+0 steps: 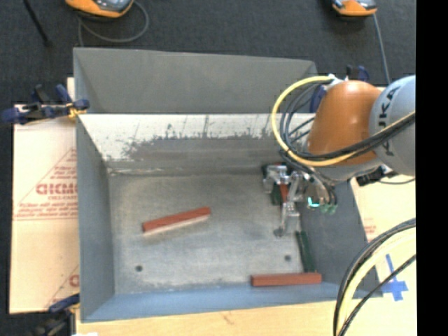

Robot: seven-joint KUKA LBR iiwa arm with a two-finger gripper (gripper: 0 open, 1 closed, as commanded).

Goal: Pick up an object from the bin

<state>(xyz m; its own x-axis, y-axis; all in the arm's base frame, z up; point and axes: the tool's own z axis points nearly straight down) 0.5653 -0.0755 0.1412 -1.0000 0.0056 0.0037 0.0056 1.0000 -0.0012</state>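
My gripper (285, 222) hangs low in the right part of the bin, close to the right wall, with the orange-covered wrist above it. Just below its tip and a little to the right lies a thin dark green stick (303, 251), pointing toward the front right corner; whether the tip touches it I cannot tell. A red-brown flat bar (285, 280) lies along the front wall, beyond the green stick's lower end. A second red-brown bar (176, 220) with a pale edge lies slanted on the floor, left of centre and well apart from the gripper.
The right wall stands close beside the gripper, and the front wall is just past the red-brown bar. Cables loop round the wrist above the bin's back right corner. Bare floor spreads between the two bars.
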